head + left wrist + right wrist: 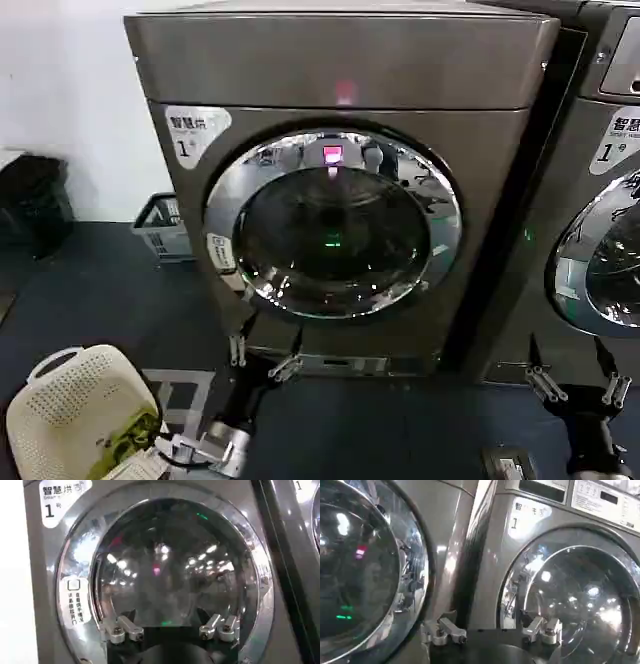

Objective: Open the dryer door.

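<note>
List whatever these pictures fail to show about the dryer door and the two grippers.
- Dryer door: drum interior unreadable in the head view; reflections cover the dark glass.
- White sticker on the rim: print too small to read in the head view.
- Door handle or latch: none can be made out.
- Left gripper, open, below the door: contact with the machine front unclear.
- Right gripper, open: arm cut off by the bottom edge.

Cream laundry basket (75, 405) on dark floor (100, 290), bottom left, w/ green cloth (120, 445) inside. Grey crate (163, 228) by white wall (70, 90). Second grey machine (600, 180) at right, label "1".
</note>
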### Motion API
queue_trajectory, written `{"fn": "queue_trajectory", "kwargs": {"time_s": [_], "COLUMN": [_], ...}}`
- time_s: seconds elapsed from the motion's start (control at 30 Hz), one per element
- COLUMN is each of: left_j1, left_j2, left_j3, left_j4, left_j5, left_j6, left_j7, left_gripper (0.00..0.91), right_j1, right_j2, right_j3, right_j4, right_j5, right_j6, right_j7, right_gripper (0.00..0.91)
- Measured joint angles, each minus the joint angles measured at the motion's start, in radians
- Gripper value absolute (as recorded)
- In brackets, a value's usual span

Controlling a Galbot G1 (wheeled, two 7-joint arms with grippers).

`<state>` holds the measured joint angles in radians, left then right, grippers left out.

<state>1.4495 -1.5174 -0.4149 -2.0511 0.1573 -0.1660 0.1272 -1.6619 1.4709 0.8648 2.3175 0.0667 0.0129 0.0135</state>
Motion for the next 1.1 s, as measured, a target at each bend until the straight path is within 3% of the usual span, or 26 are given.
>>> {"fn": "queue_trajectory", "kwargs": {"time_s": [0.17,0.33,0.87,1.1], "left_j1": [0.006,0.026,0.067,0.073], "left_j2": [0.001,0.008,0.019,0.019], "left_j3": [0.0,0.003,0.001,0.005], "left_j4": [-0.011,-0.029,-0.074,-0.081], "left_j5": [-0.001,-0.003,-0.011,-0.011], "left_j6": [0.0,-0.003,-0.002,-0.002], "left_j7": [0.001,0.002,0.001,0.001], "left_gripper": [0.907,0.907,0.907,0.907], "right_j1": [0.009,0.027,0.138,0.208], "right_j2": [-0.015,-0.046,-0.215,-0.325], "right_j3": [-0.004,-0.005,-0.089,-0.129], "right_j4": [0.003,-0.017,-0.106,-0.135], "right_j5": [0.005,0.051,0.106,0.21], "right_j6": [-0.039,-0.05,-0.072,-0.09], "right_j7": [-0.01,-0.014,-0.108,-0.158], "right_gripper": [0.907,0.907,0.907,0.907]}}
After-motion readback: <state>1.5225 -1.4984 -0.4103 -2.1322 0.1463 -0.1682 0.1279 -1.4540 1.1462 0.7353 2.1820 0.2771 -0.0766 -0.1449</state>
